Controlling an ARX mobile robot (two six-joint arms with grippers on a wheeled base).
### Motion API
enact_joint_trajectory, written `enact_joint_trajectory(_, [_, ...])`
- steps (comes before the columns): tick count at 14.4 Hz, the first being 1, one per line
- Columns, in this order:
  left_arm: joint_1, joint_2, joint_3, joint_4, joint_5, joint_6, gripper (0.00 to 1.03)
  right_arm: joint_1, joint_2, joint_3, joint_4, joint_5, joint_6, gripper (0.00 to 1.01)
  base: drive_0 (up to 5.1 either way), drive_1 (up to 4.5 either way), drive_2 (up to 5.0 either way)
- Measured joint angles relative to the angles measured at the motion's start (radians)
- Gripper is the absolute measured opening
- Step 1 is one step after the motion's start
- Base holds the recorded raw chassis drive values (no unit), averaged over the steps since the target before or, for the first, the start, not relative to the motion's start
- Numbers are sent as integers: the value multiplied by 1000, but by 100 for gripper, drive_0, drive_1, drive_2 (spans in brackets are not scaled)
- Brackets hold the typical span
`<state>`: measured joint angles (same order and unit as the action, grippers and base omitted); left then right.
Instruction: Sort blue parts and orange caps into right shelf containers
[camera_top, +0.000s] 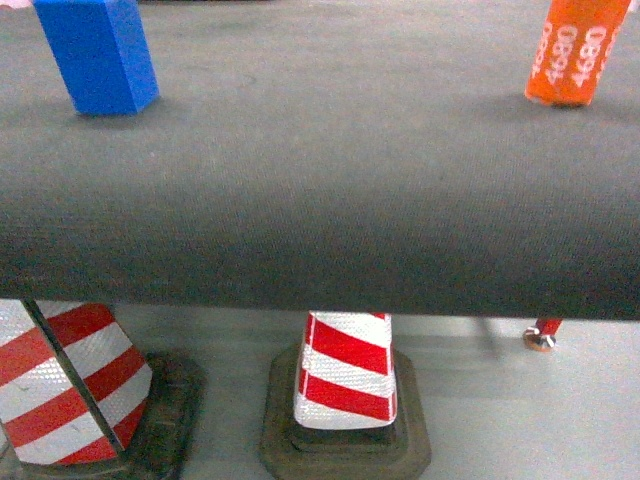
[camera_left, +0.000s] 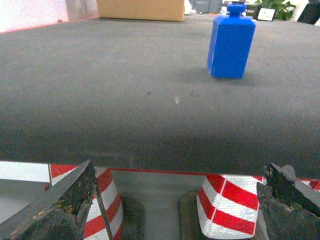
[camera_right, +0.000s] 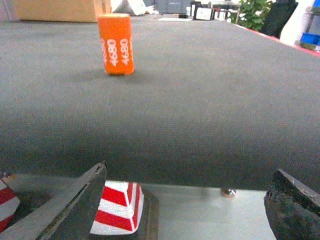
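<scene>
You see a dark grey felt-covered table (camera_top: 330, 190) with red-and-white striped traffic cones (camera_top: 345, 370) on black bases beneath it, and a cardboard box (camera_left: 141, 9) at its far edge.

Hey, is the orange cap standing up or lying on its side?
Upright. The orange cap stands on its end on the grey table, its printed numbers running vertically.

A dark grey fabric-covered counter (camera_top: 330, 190) is seen. One blue part (camera_top: 97, 50) is stood upright at far left, one orange cap (camera_top: 577, 50), marked "4680", upright at far right, well apart.
</scene>
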<state>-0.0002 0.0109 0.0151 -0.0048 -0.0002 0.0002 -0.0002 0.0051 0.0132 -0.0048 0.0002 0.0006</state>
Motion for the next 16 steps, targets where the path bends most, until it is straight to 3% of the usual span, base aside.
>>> enact_joint_trajectory(16, [0, 0, 0, 1, 0, 0, 98, 0, 0, 0, 0, 0, 0, 98, 0, 0, 0])
